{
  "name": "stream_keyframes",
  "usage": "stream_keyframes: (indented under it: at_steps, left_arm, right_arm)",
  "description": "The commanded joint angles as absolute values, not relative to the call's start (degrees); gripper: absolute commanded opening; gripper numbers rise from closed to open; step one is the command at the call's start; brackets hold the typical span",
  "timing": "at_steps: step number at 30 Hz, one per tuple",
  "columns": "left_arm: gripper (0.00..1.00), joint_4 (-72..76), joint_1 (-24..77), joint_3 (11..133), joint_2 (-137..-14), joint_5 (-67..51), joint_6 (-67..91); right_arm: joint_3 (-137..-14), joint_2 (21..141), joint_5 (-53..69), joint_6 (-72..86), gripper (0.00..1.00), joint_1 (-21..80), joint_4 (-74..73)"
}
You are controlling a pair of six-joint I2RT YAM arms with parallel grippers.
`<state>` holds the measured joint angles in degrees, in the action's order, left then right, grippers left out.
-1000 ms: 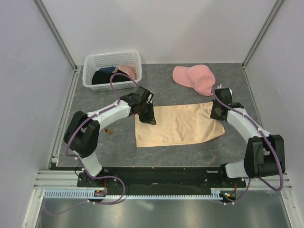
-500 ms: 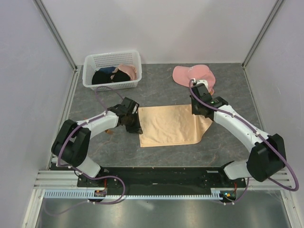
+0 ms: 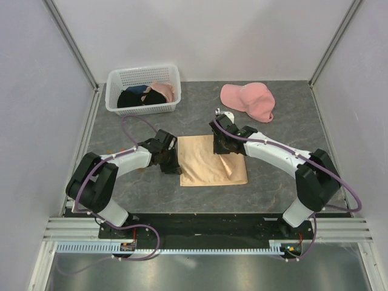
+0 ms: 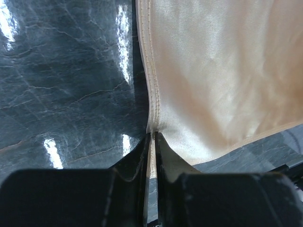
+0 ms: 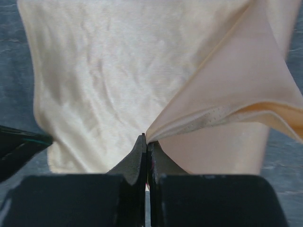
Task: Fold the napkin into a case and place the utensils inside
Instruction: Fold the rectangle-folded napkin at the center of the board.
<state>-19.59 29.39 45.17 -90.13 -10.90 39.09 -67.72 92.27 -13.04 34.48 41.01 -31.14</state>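
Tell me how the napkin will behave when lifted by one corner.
Probably floppy: the napkin drapes in a soft fold from the right gripper. Likely light, since that small pinch holds it up. Possibly slippery: its surface looks shiny.

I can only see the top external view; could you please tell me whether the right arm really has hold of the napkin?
Observer: Yes. The right wrist view shows the right gripper with its jaws shut on a corner of the napkin, raised and folded over the layer beneath.
Operator: Thank you. And what about the left arm?
Observer: The left wrist view shows the left gripper with its jaws pinched on the napkin's hemmed edge, low against the table.
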Motion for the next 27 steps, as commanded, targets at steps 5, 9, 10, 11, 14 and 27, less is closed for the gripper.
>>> stream_keyframes:
  at_steps: [5,9,10,11,14,27]
  left_arm:
    - [0.13,-17.2,29.8,43.2,-90.0,-10.3,41.0]
    - [0.13,-20.2,29.8,43.4,-86.4,-11.0,41.0]
    - [0.13,-21.3,29.6,44.3,-85.3,-10.7,41.0]
    - [0.14,-22.1,29.4,44.6,-82.9,-10.7,41.1]
    - [0.16,-22.9,27.6,46.1,-81.2,-13.2,41.9]
    - [0.13,-17.8,27.9,47.5,-94.3,-14.1,42.3]
  right_arm:
    - [-74.6,100.2,-5.1,40.8,0.0,44.6,-23.1]
    - [-76.6,104.1,-5.4,38.9,0.0,45.7,-23.9]
    - [-77.1,104.4,-6.1,38.7,0.0,45.9,-24.3]
    - [-77.1,104.5,-6.4,37.9,0.0,46.0,-24.5]
    - [-77.8,104.6,-7.5,36.2,0.0,46.1,-25.4]
    - [-81.2,106.8,-8.3,40.4,0.0,48.1,-28.0]
